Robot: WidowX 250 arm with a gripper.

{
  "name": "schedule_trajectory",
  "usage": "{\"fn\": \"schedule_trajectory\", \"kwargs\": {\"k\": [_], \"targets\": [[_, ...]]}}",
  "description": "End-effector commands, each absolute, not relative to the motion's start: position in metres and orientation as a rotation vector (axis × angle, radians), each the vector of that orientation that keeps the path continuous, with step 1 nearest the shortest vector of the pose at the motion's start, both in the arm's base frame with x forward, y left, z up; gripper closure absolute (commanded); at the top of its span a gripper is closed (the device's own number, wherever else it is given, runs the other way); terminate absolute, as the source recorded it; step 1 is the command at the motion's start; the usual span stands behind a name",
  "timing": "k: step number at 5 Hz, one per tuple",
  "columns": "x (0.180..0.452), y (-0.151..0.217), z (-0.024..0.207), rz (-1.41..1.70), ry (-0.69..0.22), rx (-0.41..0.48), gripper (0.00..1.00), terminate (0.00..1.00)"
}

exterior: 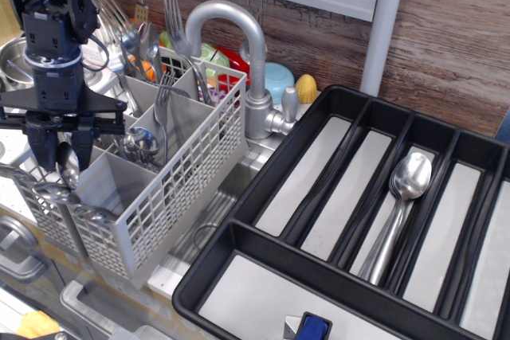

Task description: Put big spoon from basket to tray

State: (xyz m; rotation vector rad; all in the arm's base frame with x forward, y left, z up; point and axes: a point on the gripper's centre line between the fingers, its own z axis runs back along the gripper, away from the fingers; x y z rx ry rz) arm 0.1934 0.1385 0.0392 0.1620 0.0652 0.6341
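The light grey lattice basket [159, 197] stands at the left and holds several upright spoons and forks. My gripper [60, 149] is lowered into its left compartments. Its fingers [38, 142] are drawn in close on the bowl of a big spoon [68, 166] that stands upright between them. The black tray [239, 232] lies at the right, with two big spoons [406, 181] in one of its long compartments. The big spoon's handle is hidden inside the basket.
A grey curved faucet [239, 37] rises just behind the basket. Forks [171, 13] stick up from the back compartments. Coloured dishes [275, 77] sit behind the faucet. A steel pot [12, 57] is at the far left. A blue object [312, 328] lies in the tray's front compartment.
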Motion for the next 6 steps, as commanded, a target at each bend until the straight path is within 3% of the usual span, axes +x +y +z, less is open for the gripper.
{"fn": "schedule_trajectory", "kwargs": {"k": [1, 3, 4, 5, 6], "targets": [[0.195, 0.157, 0.072, 0.390, 0.082, 0.239, 1.00, 0.00], [0.202, 0.154, 0.145, 0.228, 0.189, 0.350, 1.00, 0.00], [0.207, 0.128, 0.179, 0.107, 0.200, 0.458, 1.00, 0.00], [0.224, 0.093, 0.216, -0.046, 0.266, 0.578, 1.00, 0.00], [0.238, 0.066, 0.241, -0.183, 0.301, 0.595, 1.00, 0.00]]}}
